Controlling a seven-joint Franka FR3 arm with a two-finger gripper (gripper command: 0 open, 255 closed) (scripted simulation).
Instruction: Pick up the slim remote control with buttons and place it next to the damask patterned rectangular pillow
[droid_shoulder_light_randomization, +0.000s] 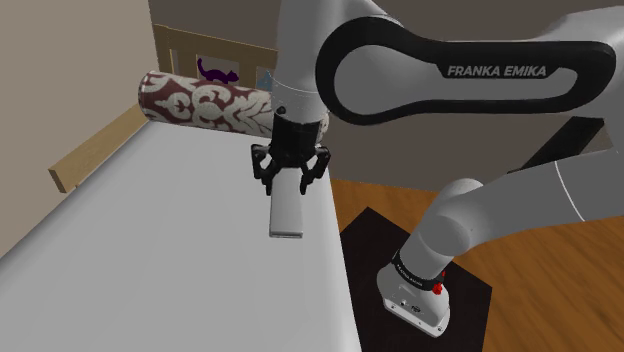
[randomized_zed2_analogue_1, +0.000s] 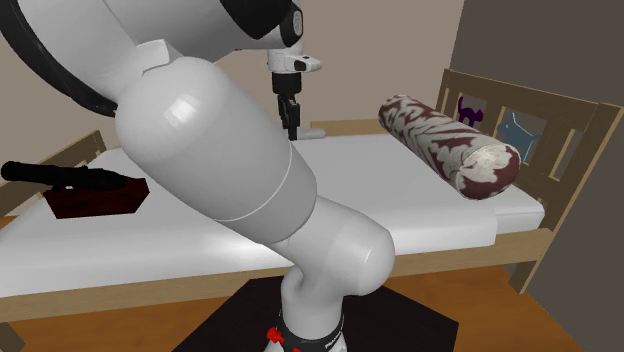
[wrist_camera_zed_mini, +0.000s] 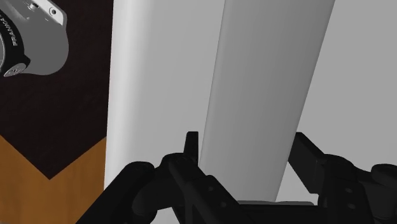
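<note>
- From the shoulder view, my gripper (droid_shoulder_light_randomization: 289, 182) points down over the mattress (droid_shoulder_light_randomization: 150, 230), close to the edge on the stand's side.
- The fingers (wrist_camera_zed_mini: 191, 145) pinch the remote (droid_shoulder_light_randomization: 287, 212) by its long sides. It's drawn as a plain pale grey slab.
- I can't tell if the remote is lifted or resting on the mattress.
- In the wrist view the remote's far end is cut off by the frame, and so is the arm's base (wrist_camera_zed_mini: 32, 38).
- The patterned pillow (droid_shoulder_light_randomization: 200, 102) lies at the head end, apart from the remote. The gripper covers one end of it in the shoulder view.
- In the second exterior view the arm (randomized_zed2_analogue_1: 200, 150) blocks most of the bed's middle.
- There's a dark red block (randomized_zed2_analogue_1: 100, 197) with a black rod on it. No idea what it is.
</note>
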